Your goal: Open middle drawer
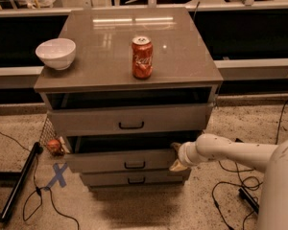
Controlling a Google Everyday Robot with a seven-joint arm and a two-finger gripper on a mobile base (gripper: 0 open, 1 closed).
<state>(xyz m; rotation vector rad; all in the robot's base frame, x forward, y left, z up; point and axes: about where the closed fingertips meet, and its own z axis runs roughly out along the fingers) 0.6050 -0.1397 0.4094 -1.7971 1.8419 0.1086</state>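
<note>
The middle drawer (127, 161) is a wide grey-brown drawer with a small dark bar handle (134, 165). It is pulled partly out, with a dark gap showing above its front panel. My gripper (176, 157) sits at the right end of this front panel, touching it, on a white arm that reaches in from the right. The taller top drawer (129, 120) above is also slightly out. The narrow bottom drawer (134, 179) sits below, nearly closed.
On the cabinet top (182, 51) stand a red soda can (142, 57) and a white bowl (56, 53). On the floor to the left are a black bar (19, 181), cables, a blue tape cross (57, 175) and a small red object (54, 146).
</note>
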